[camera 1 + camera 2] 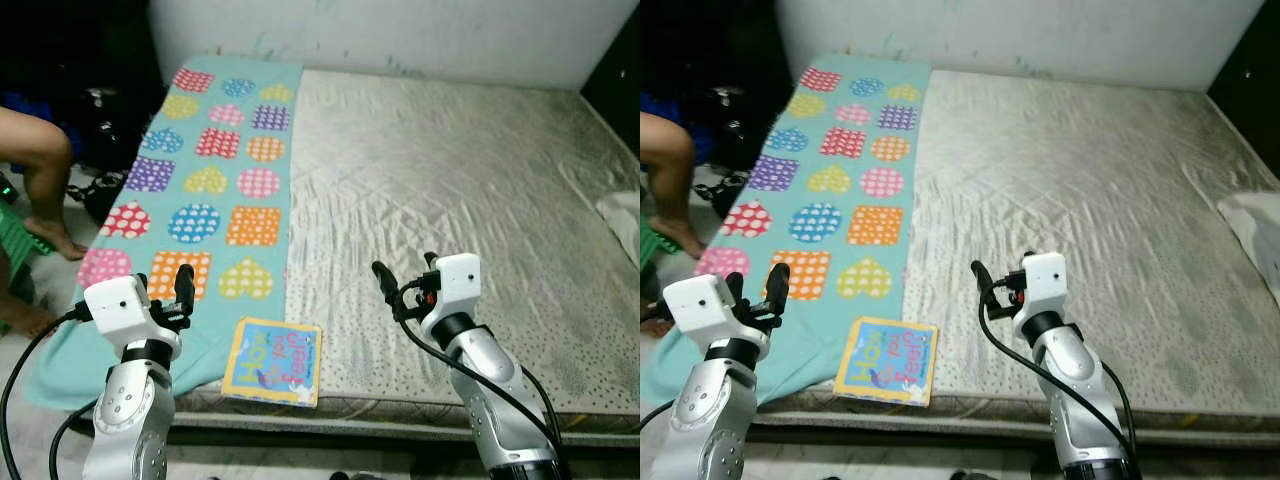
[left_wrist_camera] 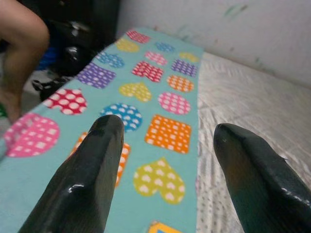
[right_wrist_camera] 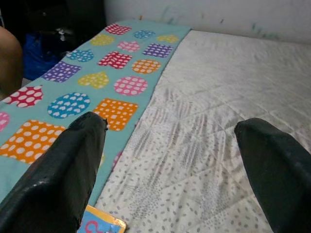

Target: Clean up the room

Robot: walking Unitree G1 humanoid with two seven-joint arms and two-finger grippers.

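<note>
Yellow-bordered and bright, a book (image 1: 273, 361) lies flat at the lower centre of the head view, on the near edge of the bed (image 1: 450, 180), half on the blanket (image 1: 215, 180) and half on the pale quilted mattress. The blanket is teal with dotted hearts, circles and squares, running up the left strip of the bed and spilling over its near left corner. The left gripper (image 1: 181, 285) hovers at lower left, just left of the book, jaws apart over the blanket. The right gripper (image 1: 405, 275) hangs right of the book above bare mattress, jaws wide apart too. Neither touches anything. At the far left edge, a person's bare leg (image 1: 40, 170) and foot stand on the floor beside the bed. A white cloth (image 1: 622, 215) peeks in at the right edge.
</note>
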